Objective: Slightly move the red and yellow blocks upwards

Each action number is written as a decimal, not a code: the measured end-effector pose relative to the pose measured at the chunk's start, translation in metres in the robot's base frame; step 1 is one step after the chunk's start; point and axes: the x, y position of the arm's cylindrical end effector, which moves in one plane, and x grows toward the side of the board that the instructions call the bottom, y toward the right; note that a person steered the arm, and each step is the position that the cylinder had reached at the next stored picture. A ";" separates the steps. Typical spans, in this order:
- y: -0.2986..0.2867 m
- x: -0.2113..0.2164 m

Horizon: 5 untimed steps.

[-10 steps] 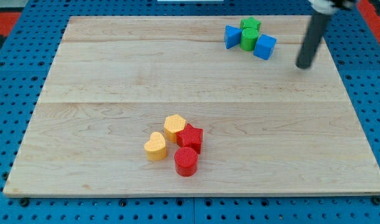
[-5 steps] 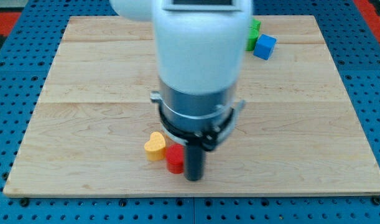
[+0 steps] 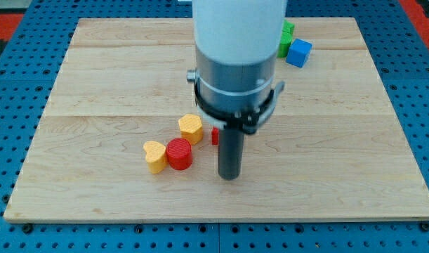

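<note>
Light wooden surface [image 3: 95, 84] on a blue pegboard. Near its lower middle lie a yellow heart block [image 3: 154, 156], touching a red cylinder [image 3: 178, 154], a yellow hexagonal block [image 3: 190, 128] and a partly hidden red block [image 3: 215, 135]. At the view's top right lie a blue cube [image 3: 298, 53] and a green block [image 3: 287, 31].

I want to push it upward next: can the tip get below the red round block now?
Probably yes. My tip stands just right of the red round block, with bare board below it; the yellow heart touches only its left side.
</note>
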 end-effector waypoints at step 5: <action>-0.130 -0.031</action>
